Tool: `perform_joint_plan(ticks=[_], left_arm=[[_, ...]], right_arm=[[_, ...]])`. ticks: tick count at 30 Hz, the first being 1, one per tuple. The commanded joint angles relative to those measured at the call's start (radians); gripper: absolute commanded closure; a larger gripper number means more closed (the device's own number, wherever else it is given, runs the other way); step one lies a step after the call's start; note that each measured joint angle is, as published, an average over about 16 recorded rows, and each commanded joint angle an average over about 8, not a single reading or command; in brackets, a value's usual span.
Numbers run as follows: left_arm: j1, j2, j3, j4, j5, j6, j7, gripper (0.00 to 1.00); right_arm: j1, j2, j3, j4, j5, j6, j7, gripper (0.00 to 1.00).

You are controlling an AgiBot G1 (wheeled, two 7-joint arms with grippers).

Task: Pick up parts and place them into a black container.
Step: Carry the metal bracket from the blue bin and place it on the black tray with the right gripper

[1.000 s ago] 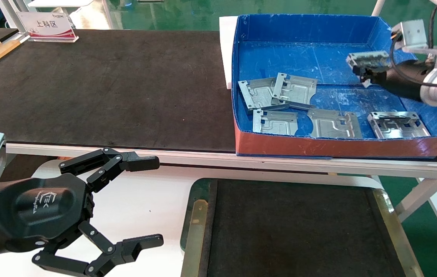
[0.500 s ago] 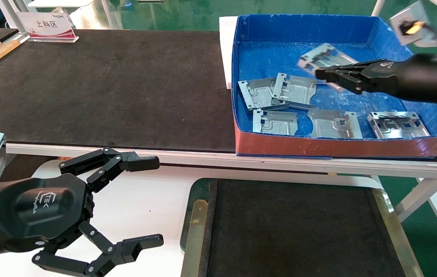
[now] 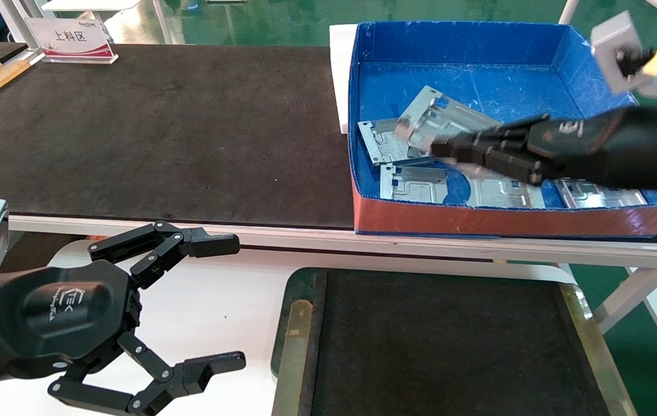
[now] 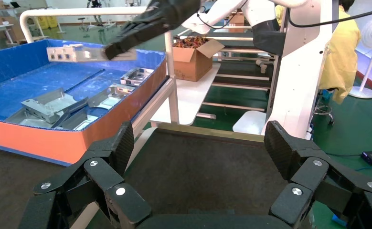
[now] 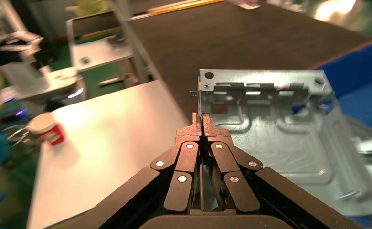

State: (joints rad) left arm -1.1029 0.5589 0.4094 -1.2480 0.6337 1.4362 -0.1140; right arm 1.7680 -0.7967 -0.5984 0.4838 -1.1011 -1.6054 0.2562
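My right gripper (image 3: 441,151) is shut on the edge of a silver-grey part (image 3: 435,117) and holds it tilted in the air above the blue box (image 3: 455,40). In the right wrist view the jaws (image 5: 201,119) are pressed together on that part (image 5: 270,129). Several more parts lie on the box floor, among them one at the left (image 3: 383,143) and one at the front (image 3: 414,183). The black container (image 3: 438,341) lies below, in front of the table. My left gripper (image 3: 233,303) is open and empty, parked left of it (image 4: 200,143).
A long black mat (image 3: 160,127) covers the table left of the blue box. A white sign (image 3: 71,37) stands at its far left corner. A white surface (image 3: 230,283) lies under my left gripper. The box's orange front wall (image 3: 507,216) faces me.
My right gripper has carried the part from the box's far right side leftward and nearer, over the other parts. The left arm has not moved.
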Motion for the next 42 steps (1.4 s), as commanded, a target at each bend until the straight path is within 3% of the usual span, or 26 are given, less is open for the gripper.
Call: perform_joint_plan(ticks=[1, 9, 19, 28, 38, 42], left_arm=[[0.000, 0.000, 0.000, 0.000, 0.000, 0.000, 0.000, 0.00], [0.000, 0.000, 0.000, 0.000, 0.000, 0.000, 0.000, 0.00], [0.000, 0.000, 0.000, 0.000, 0.000, 0.000, 0.000, 0.00], [0.000, 0.000, 0.000, 0.000, 0.000, 0.000, 0.000, 0.00], [0.000, 0.000, 0.000, 0.000, 0.000, 0.000, 0.000, 0.00], [0.000, 0.000, 0.000, 0.000, 0.000, 0.000, 0.000, 0.00]], right_arm=[[-0.044, 0.024, -0.025, 0.092, 0.062, -0.001, 0.049, 1.00], [-0.163, 0.127, -0.149, 0.346, 0.218, 0.012, 0.126, 1.00], [-0.279, 0.184, -0.268, 0.482, 0.268, 0.026, 0.071, 1.00], [-0.333, 0.142, -0.342, 0.390, 0.236, 0.029, -0.077, 1.00], [-0.348, 0.046, -0.432, 0.205, 0.158, 0.024, -0.395, 1.00], [-0.339, -0.001, -0.460, 0.110, 0.138, 0.026, -0.477, 1.00]])
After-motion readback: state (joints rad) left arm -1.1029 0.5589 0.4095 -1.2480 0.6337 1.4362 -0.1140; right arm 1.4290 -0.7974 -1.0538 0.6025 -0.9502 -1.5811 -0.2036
